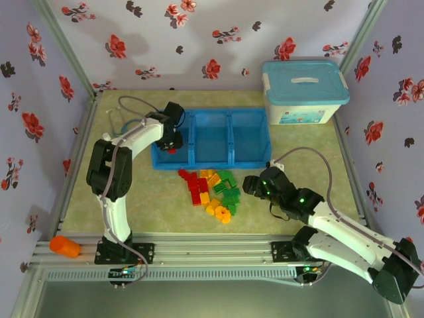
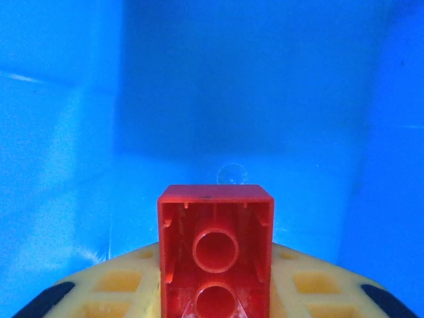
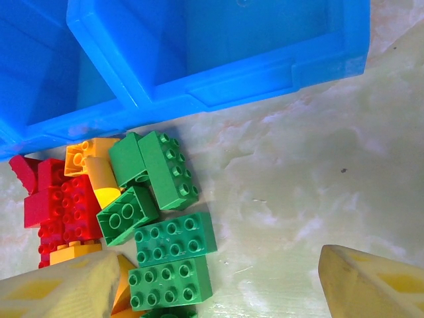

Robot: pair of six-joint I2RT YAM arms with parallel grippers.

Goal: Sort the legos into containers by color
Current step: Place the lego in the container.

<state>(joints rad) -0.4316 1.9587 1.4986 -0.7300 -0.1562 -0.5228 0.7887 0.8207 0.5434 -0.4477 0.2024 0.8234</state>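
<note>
The left gripper (image 1: pixel 172 144) is clamped on a red brick (image 2: pixel 215 255), whose hollow underside faces the wrist camera. It hangs inside the leftmost compartment (image 2: pixel 252 99) of the blue tray (image 1: pixel 218 111). The right gripper (image 3: pixel 218 265) has its fingers apart with nothing between them. It hovers well above the table (image 3: pixel 298 172), just right of the green bricks (image 3: pixel 173 238). The loose legos (image 1: pixel 212 192), red, yellow-orange and green, lie piled on the table just in front of the tray.
</note>
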